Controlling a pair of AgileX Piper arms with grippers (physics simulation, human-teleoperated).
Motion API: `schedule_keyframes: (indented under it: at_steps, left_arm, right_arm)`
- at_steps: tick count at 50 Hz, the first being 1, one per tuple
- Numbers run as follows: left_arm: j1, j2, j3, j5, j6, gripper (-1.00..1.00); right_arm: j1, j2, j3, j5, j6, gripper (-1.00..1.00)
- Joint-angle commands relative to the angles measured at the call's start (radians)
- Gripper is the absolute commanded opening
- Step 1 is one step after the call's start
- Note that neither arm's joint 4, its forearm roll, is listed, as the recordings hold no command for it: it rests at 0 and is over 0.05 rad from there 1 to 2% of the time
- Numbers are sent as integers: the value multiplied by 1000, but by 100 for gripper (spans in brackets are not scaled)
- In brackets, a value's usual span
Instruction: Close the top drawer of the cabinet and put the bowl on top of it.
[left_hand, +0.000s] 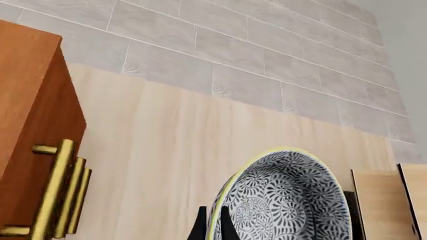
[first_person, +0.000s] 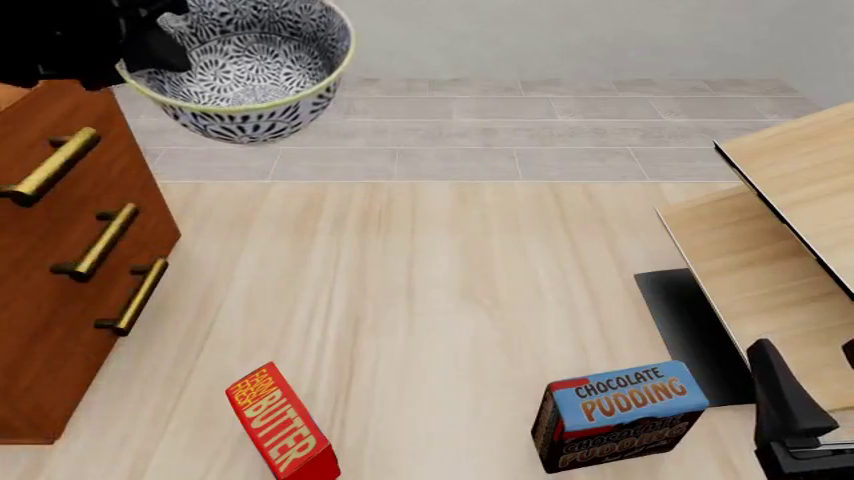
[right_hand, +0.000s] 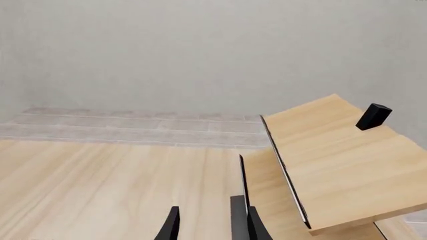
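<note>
Pale wood-grain bench (first_person: 441, 290), grey tiles behind. Left gripper (left_hand: 212, 222) pinched the rim of the bowl (first_person: 240, 62), round, deep, blue-grey floral, held up beside the red-brown cabinet (first_person: 54, 300), whose top drawer (first_person: 60, 175) sat flush. Right gripper (right_hand: 203, 222) slightly parted, empty.

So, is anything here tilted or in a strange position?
Yes. The bowl is off the table, tilted, held at its rim by the left pincer beside the cabinet. The butter box leans askew.

Wooden cabinet (first_person: 67, 270) (brass handles (first_person: 51, 165))
</note>
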Motion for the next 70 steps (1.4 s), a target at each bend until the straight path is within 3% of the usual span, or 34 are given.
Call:
schedule_keyframes:
  at_steps: [1,15,28,45,70]
  left_arm:
    - [125,-25,-96,124,23,-100]
    - [249,1,-318,289,-30,-100]
    - [369,-29,-295,291,-71,-100]
    - [507,-58,-242,291,-197,-100]
    - [681,-22,-321,291,-210,-100]
  right_arm:
    - [2,0,1,0,-8,100]
    - [6,0,3,-1,-18,100]
    - [5,0,2,-3,-20,100]
    - [10,0,4,-1,-24,100]
    - [7,0,3,1,-21,100]
